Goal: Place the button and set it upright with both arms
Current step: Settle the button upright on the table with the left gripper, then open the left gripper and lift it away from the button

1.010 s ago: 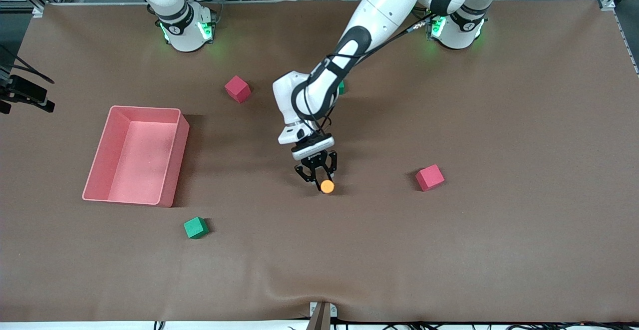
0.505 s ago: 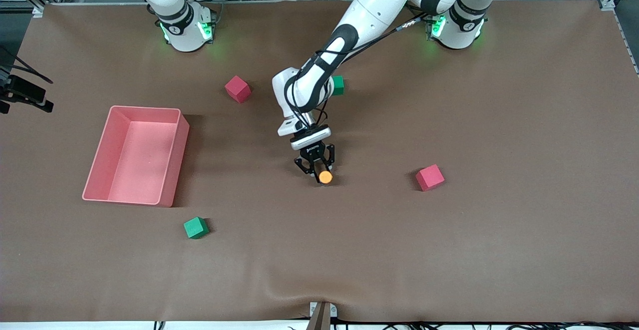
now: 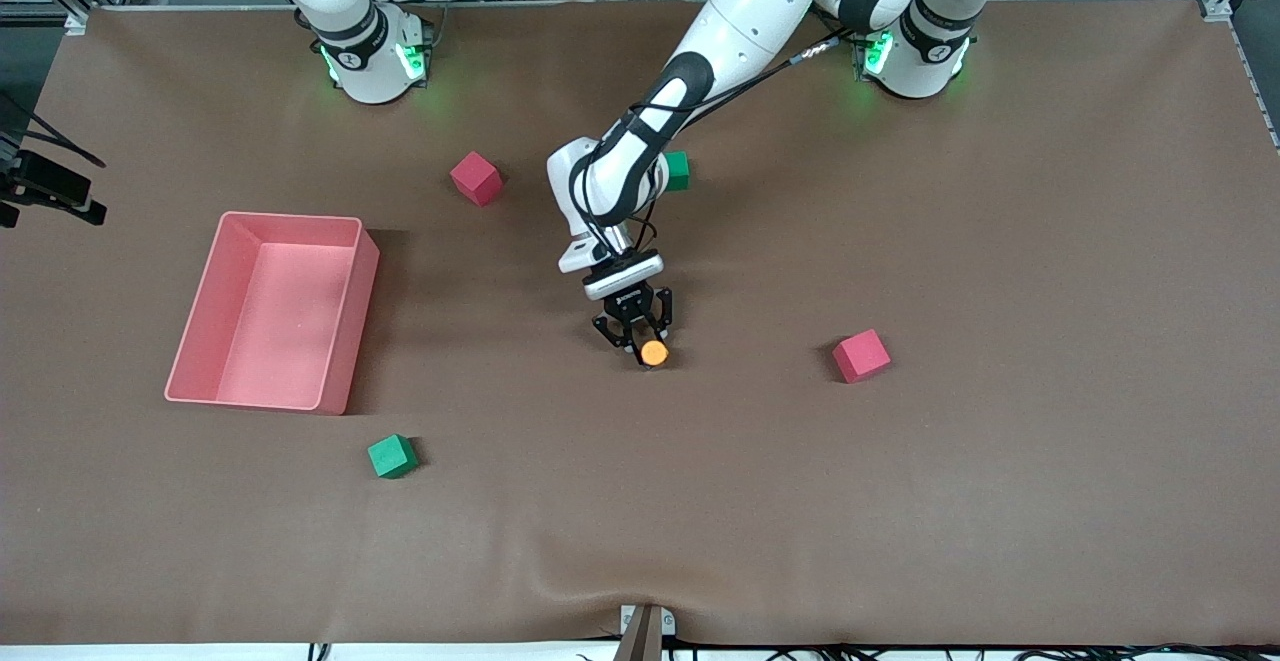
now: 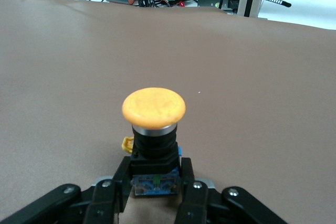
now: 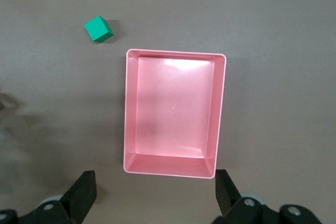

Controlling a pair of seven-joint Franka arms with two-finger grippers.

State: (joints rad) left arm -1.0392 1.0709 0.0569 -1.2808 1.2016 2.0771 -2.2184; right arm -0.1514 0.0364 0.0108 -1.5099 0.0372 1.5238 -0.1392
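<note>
Left gripper point(image 3: 640, 341) was low over the middle of the table point(image 3: 1000, 491), its fingers point(image 4: 191, 195) closed on the black base of the button point(image 3: 654, 352). In the left wrist view the button point(image 4: 153, 129) stood cap-up between the fingers, orange cap clear of them, bluish end at the bottom. We could not tell for certain whether its foot touched the cloth; it looked at or just above it.

Right gripper point(image 5: 155, 195) waited high over the pink bin point(image 5: 173, 114), fingers spread wide apart and holding nothing. A green cube point(image 5: 98, 29) lay just off the bin's corner in that view.

Handling, as we judged it:
- Small, rigid and probably light; a hard plastic body that should take a firm pinch.
- The cap overhangs the body, so it reads top-heavy and likely to tip if let go off-level.
- Smooth round cap is a poor hold; the squarer black base, where the fingers sat, is the better one.

Nearest clutter was a red cube point(image 3: 861, 355) toward the left arm's end, well apart.
</note>
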